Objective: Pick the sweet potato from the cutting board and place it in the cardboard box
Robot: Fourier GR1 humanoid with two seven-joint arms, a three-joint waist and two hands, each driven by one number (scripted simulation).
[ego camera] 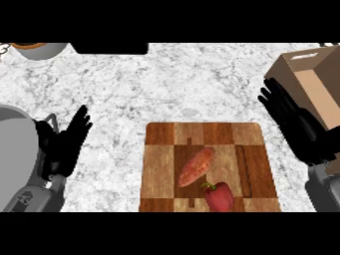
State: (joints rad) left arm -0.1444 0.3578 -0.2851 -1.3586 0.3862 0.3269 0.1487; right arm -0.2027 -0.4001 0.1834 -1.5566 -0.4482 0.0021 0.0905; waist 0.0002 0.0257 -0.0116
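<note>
A white-and-grey speckled counter (172, 79) fills the view from above. At the left edge sits a large grey pot (3, 149), cut off by the frame. At the right edge stands an open cardboard box (323, 84), tilted in view, its inside visible. Low in the middle lies a wooden cutting board (165, 164) in a checker pattern of light and dark squares. The right hand (301, 127) is just beside the box's near wall, fingers straight and spread, holding nothing. The left hand (64, 142) is between the pot and the board, fingers straight and pointing up, also holding nothing. On the board lies the sweet potato (197, 166), long and orange-brown, set at a slant near the middle. Just below it, at the board's near edge, sits a red pepper (219, 196). At the top left a grey plant pot (44, 50) is partly visible.
</note>
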